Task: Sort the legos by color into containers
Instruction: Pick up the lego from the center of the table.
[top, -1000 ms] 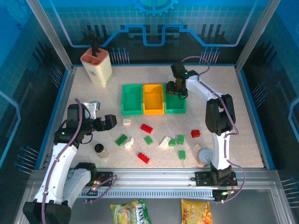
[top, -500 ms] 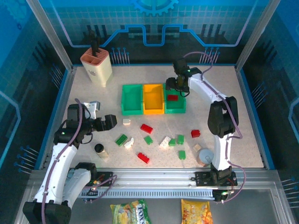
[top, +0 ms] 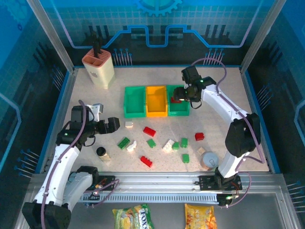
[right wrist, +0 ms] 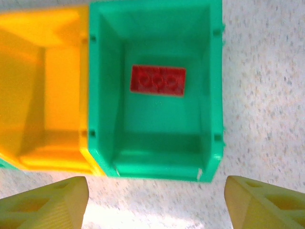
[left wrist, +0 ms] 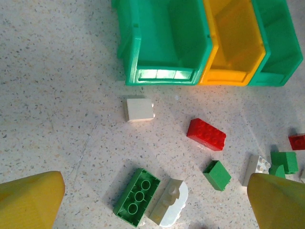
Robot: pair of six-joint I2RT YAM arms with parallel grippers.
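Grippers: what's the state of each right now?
Left gripper: open, empty.
Right gripper: open, empty; a red lego lies in the green bin ahead.

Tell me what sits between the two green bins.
The yellow-orange bin sits between them, in a row with the left green bin and the right green bin, with no visible gap on either side. This shows in the top external view, and the left wrist view shows the same row.

The desk (top: 143,76) is pale with tiny dark specks and a blue rim. Blue walls (top: 200,24) with line drawings stand around it, held by grey metal posts (top: 50,33). The light is bright.
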